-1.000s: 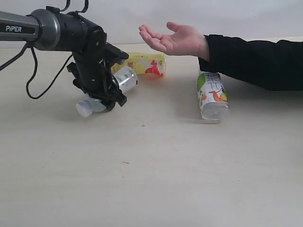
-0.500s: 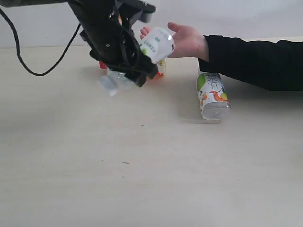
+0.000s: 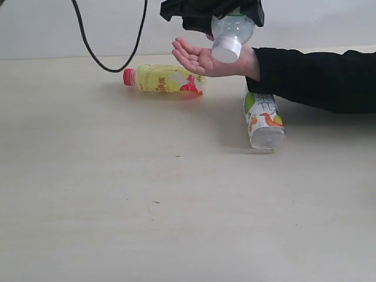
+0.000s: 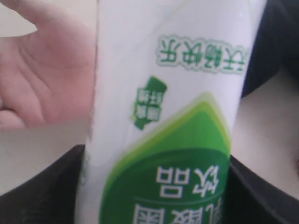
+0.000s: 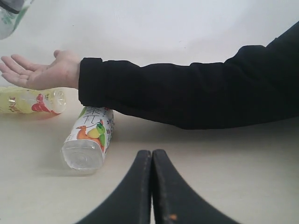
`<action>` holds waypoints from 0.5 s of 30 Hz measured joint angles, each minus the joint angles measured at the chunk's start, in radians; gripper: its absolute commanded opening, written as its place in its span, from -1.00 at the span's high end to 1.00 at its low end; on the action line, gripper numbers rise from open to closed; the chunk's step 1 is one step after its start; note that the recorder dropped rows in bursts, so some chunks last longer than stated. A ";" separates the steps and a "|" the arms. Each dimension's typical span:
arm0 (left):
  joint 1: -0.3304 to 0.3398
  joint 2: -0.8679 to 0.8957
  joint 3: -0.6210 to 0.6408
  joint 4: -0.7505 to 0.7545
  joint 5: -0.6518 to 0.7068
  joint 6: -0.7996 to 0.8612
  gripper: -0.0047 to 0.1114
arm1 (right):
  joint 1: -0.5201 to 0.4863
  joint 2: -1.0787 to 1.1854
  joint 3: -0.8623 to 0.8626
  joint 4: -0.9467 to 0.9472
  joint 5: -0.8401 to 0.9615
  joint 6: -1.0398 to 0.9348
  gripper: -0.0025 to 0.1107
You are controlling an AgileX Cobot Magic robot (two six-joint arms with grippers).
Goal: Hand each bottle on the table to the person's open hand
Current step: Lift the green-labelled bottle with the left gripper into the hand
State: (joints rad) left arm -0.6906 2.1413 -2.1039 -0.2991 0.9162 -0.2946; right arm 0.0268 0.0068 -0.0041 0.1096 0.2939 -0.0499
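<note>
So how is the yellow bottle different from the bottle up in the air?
The yellow bottle lies on its side on the table; the lifted bottle hangs tilted above the hand. The yellow bottle has a red cap; the lifted bottle a white one. Both are small plastic bottles.

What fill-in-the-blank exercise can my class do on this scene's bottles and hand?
The left gripper holds a bottle with a ____ cap over the open hand.
The yellow bottle lying on the table has a ____ cap.
Counting the fruit-label bottle, ____ bottles lie on the table.
Missing: white; red; two.
</note>
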 measured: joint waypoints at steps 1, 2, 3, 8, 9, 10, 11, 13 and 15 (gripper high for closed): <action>0.010 0.030 -0.013 0.000 -0.018 -0.034 0.92 | 0.000 0.000 0.000 0.000 0.000 0.000 0.96; 0.020 0.046 -0.015 0.000 -0.028 -0.060 0.92 | 0.000 0.000 0.000 0.000 0.000 0.000 0.96; 0.037 0.067 -0.017 0.000 -0.048 -0.097 0.92 | 0.000 0.000 0.000 0.000 0.000 0.000 0.96; 0.086 0.116 -0.019 0.000 -0.083 -0.130 0.92 | 0.000 0.000 0.000 0.000 0.000 0.000 0.96; 0.091 0.125 -0.019 0.000 -0.086 -0.130 0.92 | 0.000 0.000 0.000 0.000 0.000 0.000 0.96; 0.096 0.133 -0.019 0.000 -0.088 -0.130 0.92 | 0.000 0.000 0.000 0.000 0.000 0.000 0.96; 0.099 0.141 -0.019 0.002 -0.091 -0.130 0.92 | 0.000 0.000 0.000 0.000 0.000 0.000 0.96; 0.101 0.156 -0.019 0.002 -0.105 -0.130 0.91 | 0.000 0.000 0.000 0.000 0.000 0.000 0.96; 0.101 0.166 -0.019 0.002 -0.116 -0.130 0.81 | 0.000 0.000 0.000 0.000 0.000 0.000 0.96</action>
State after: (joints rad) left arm -0.5891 2.3078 -2.1229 -0.2974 0.8007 -0.4244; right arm 0.0268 0.0068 -0.0041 0.1096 0.2939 -0.0499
